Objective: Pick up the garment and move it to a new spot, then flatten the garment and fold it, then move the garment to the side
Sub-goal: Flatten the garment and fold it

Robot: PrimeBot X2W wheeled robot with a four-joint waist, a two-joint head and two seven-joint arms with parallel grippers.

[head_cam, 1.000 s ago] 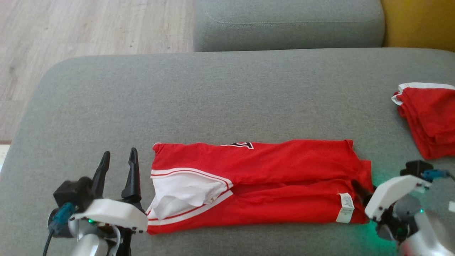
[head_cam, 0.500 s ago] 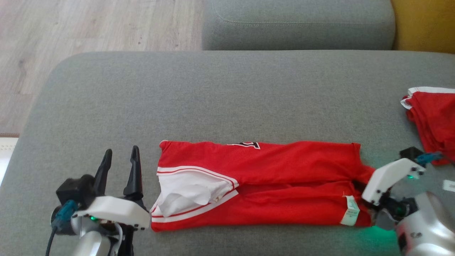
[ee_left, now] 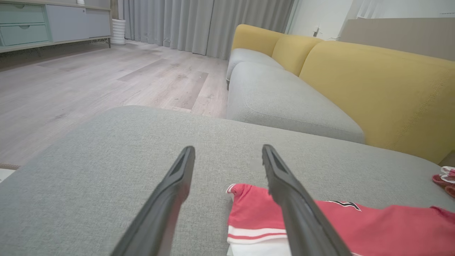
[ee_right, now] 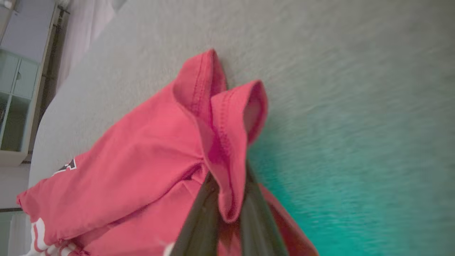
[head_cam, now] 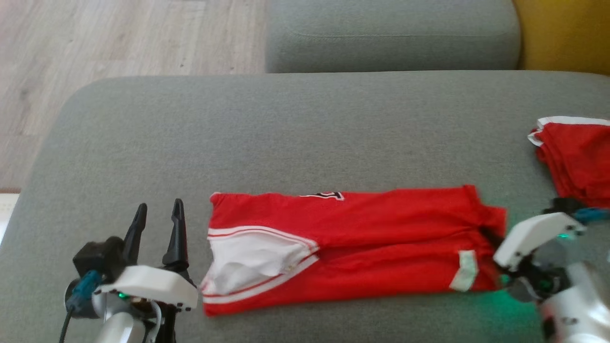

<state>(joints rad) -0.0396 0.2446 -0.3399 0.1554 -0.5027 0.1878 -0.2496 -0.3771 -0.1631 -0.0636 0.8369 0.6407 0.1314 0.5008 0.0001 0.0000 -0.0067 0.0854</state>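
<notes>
Item under inspection: the garment (head_cam: 381,224) lies folded into a long band on the grey seat cushion (head_cam: 305,128), toward the near edge. Its white sleeve (head_cam: 252,259) is at the robot's left end, and the hem, carrying a small white label (head_cam: 464,270), is at the right end. A sliver of the black number (head_cam: 326,195) shows along the far fold. The right gripper (ee_right: 229,177) has its fingers drawn narrow and clamped on a bunched fold of red hem at the garment's right end (the wrist view shows the cloth pinched between both fingers, with that corner raised off the cushion). The left gripper (head_cam: 159,206) has its fingers parted with nothing between them, and it sits just beside the sleeve end without touching the cloth. A separate red cloth stack (head_cam: 576,162) with a white edge lies well apart at the cushion's right. Green light tints the cushion beside the right gripper.
</notes>
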